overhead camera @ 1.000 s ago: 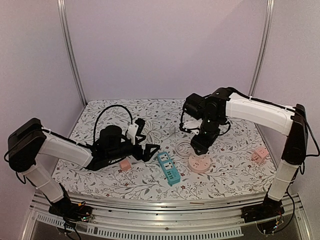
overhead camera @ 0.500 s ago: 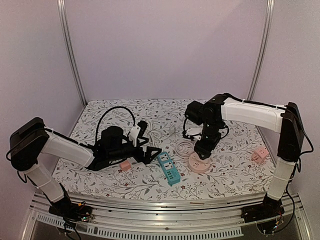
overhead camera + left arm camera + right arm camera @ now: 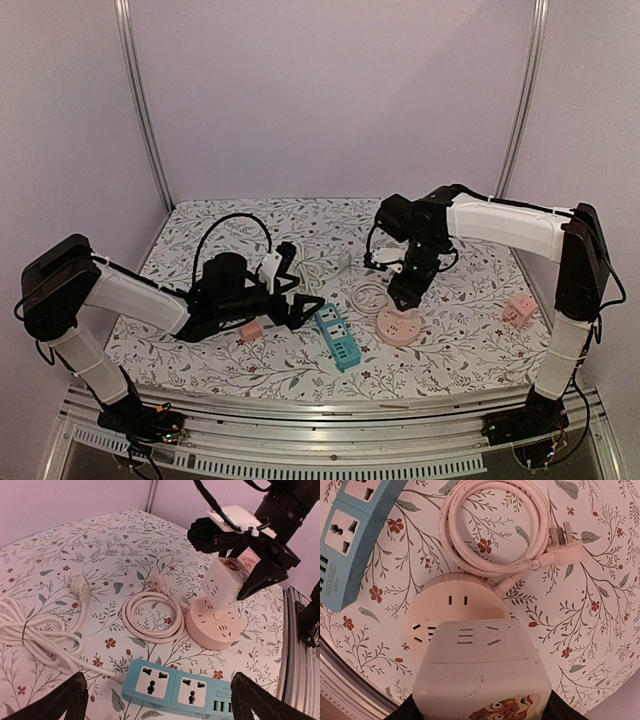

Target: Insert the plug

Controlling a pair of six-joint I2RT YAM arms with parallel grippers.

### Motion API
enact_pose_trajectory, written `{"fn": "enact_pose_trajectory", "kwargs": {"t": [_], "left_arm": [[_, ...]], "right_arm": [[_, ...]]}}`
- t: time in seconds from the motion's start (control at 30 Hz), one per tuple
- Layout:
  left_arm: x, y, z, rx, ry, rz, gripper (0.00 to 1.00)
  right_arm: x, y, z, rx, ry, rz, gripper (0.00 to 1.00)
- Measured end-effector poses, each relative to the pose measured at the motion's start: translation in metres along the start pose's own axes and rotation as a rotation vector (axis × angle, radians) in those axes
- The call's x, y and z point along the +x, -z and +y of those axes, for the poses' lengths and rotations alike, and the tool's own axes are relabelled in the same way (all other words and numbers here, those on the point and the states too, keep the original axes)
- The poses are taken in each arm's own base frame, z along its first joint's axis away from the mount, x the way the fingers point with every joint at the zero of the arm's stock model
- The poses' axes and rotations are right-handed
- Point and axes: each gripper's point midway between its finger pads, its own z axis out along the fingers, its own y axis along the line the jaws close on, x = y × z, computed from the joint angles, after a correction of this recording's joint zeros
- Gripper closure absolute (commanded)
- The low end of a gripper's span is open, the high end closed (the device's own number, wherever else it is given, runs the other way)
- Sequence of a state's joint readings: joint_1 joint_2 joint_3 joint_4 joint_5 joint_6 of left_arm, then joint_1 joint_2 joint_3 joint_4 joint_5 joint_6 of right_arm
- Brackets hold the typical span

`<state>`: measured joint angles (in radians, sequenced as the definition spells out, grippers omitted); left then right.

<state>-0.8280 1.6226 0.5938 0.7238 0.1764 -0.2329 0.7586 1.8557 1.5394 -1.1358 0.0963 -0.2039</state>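
Plug in right fingers, tilted over round socket

The cube adapter held in the right gripper is smooth off-white plastic with a satin finish and a printed sticker. The fingers are matt black plastic. Just under the adapter, the round socket hub is smooth pink plastic with a soft sheen. Beyond it, the coiled cable has a smooth rubbery sheath. The tablecloth looks like matt printed cloth, and the power strip is glossy blue plastic.
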Motion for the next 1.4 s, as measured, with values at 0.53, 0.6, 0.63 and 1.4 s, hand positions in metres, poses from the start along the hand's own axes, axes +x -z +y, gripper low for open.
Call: {"fn": "enact_pose_trajectory", "kwargs": {"t": [0.53,0.6,0.63,1.4], "left_arm": [[-0.001,-0.001,-0.003,0.017,-0.002,-0.007,0.01],[0.000,-0.001,-0.003,0.019,-0.001,-0.005,0.01],[0.000,-0.001,-0.003,0.019,-0.001,-0.004,0.01],[0.013,-0.008,0.000,0.018,0.007,0.025,0.01]], "right_arm": [[0.010,-0.014,-0.003,-0.025,-0.025,0.019,1.00],[0.009,-0.014,-0.004,-0.024,-0.025,0.015,1.00],[0.009,-0.014,-0.004,-0.025,-0.026,0.014,1.00],[0.010,-0.017,-0.012,-0.029,-0.066,0.009,1.00]]}}
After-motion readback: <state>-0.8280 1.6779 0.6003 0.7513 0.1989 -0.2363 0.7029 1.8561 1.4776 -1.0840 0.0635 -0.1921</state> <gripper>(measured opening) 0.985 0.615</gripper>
